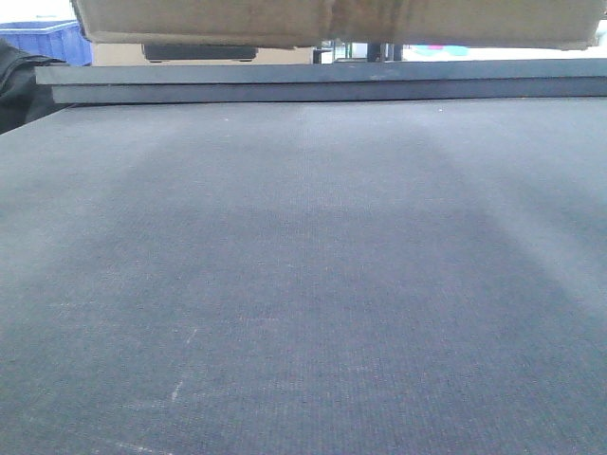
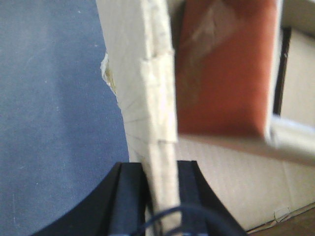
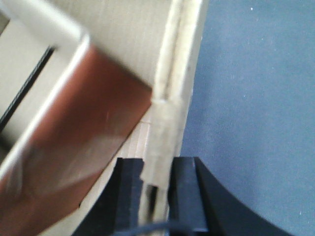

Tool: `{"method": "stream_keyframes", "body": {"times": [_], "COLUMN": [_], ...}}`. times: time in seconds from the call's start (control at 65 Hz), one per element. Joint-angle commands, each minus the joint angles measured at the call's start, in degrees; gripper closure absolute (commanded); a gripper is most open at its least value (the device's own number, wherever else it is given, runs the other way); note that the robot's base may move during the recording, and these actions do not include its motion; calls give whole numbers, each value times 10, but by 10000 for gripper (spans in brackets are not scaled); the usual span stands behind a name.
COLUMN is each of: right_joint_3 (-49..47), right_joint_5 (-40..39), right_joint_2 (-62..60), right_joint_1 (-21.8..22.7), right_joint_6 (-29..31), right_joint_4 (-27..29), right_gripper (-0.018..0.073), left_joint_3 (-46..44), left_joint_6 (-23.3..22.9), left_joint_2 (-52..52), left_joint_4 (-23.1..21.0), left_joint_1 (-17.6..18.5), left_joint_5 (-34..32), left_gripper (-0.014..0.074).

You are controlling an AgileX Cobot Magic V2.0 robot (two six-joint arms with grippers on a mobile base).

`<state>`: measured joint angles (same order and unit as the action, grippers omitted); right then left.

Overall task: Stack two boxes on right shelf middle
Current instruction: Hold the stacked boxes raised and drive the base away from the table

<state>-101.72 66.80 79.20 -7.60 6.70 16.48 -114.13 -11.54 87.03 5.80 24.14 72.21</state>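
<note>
A tan cardboard box (image 1: pixel 332 21) hangs at the top of the front view, held above the dark table top (image 1: pixel 303 284). My left gripper (image 2: pixel 161 169) is shut on the box's left wall edge (image 2: pixel 158 98). My right gripper (image 3: pixel 157 164) is shut on the box's right wall edge (image 3: pixel 172 88). Inside the box lies a red-brown object with a pale rim, seen in the left wrist view (image 2: pixel 224 69) and the right wrist view (image 3: pixel 78 142); I cannot tell what it is. The steel shelf is out of view.
The table's far edge shows as a dark lip (image 1: pixel 322 83). A blue crate (image 1: pixel 47 40) stands at the far left behind it. A dark object (image 1: pixel 14 90) sits at the left edge. Blue-grey table surface lies below both wrists (image 2: pixel 49 123) (image 3: pixel 256 108).
</note>
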Motion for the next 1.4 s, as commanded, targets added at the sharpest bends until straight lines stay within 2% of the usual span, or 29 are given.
{"method": "stream_keyframes", "body": {"times": [0.0,1.385], "right_joint_3": [-6,-6], "right_joint_5": [-13,-13], "right_joint_2": [-4,-4], "right_joint_1": [5,5], "right_joint_6": [4,4], "right_joint_4": [-15,-14], "right_gripper": [713,713], "left_joint_3": [-10,-10], "left_joint_6": [4,4], "left_joint_2": [-14,-14], "left_joint_4": [0,0], "left_joint_1": [-2,-2], "left_joint_5": [-22,-22], "left_gripper": [708,708]}}
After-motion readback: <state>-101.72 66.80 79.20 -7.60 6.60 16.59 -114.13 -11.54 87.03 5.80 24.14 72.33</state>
